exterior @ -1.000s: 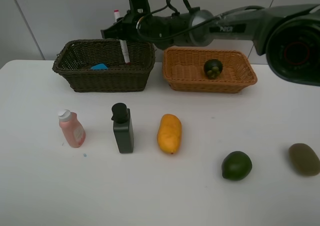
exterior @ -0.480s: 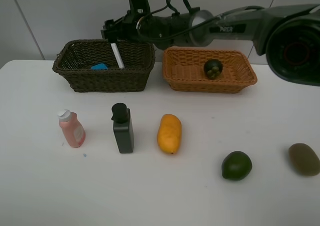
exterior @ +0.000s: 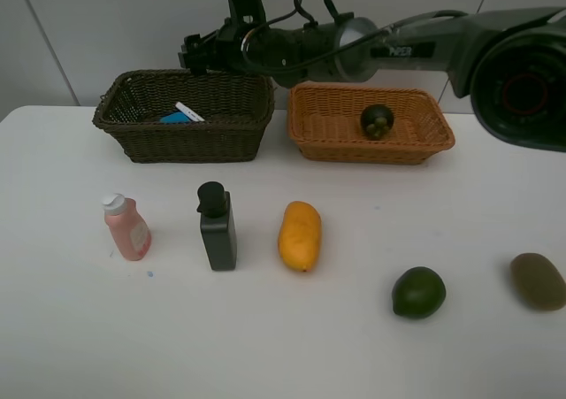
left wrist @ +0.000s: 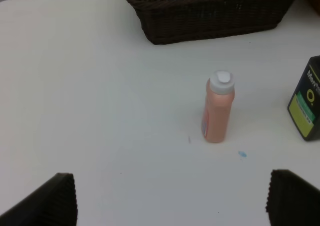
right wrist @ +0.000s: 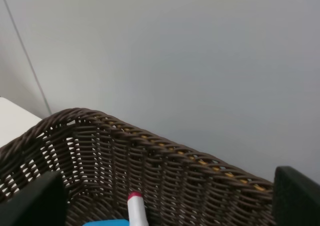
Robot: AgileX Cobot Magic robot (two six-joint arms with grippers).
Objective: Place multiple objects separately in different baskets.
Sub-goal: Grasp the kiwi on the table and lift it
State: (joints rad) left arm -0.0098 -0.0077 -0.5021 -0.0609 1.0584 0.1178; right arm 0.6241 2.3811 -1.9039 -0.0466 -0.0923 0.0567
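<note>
White marker (exterior: 188,112) lies flat in the dark wicker basket (exterior: 181,142), beside a blue flat piece (exterior: 174,117). Right end effector (exterior: 196,54) hangs over the basket, spread and empty (drop-off pose, I judge). Left end effector (left wrist: 175,201) gapes wide, empty, near the pink bottle (left wrist: 218,111).

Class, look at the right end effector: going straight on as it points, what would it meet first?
The right end effector would probably meet the dark basket's far woven wall first, or the room wall beyond it; depth is unclear.
</note>
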